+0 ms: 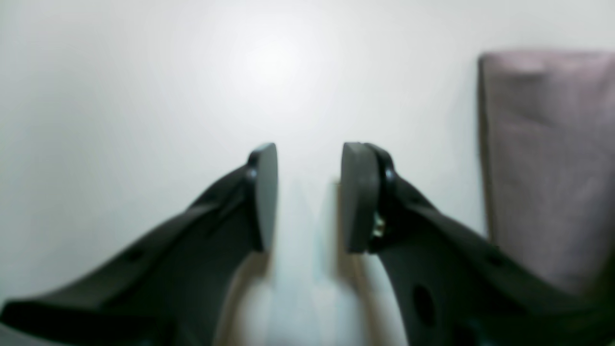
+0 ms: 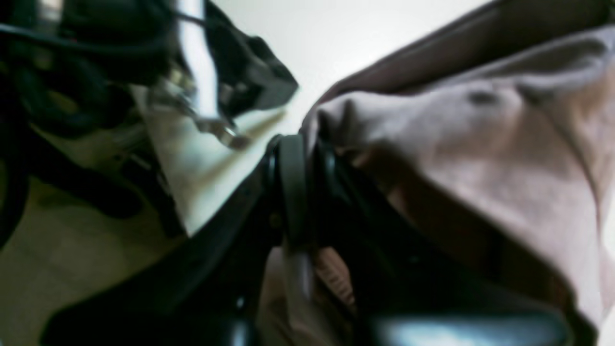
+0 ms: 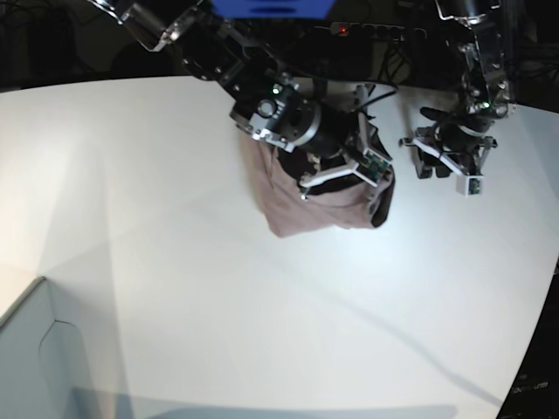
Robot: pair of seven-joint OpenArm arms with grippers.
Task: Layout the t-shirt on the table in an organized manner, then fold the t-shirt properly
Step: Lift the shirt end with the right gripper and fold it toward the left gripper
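Mauve t-shirt (image 3: 306,205) lies bunched, no clear long axis.

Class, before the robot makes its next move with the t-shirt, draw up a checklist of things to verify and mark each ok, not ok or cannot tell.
1. Right tool shut on the t-shirt: ok, cloth is pinched at its pads.
2. Left tool free to grasp: ok, open and empty over the table.
3. Left tool clear of the cloth: ok, the shirt edge lies beside it, apart.
4. Shirt laid out flat: not ok, it is bunched under the right arm.
5. Collar and sleeves located: cannot tell, hidden.
6. Shirt away from the table edge: ok.
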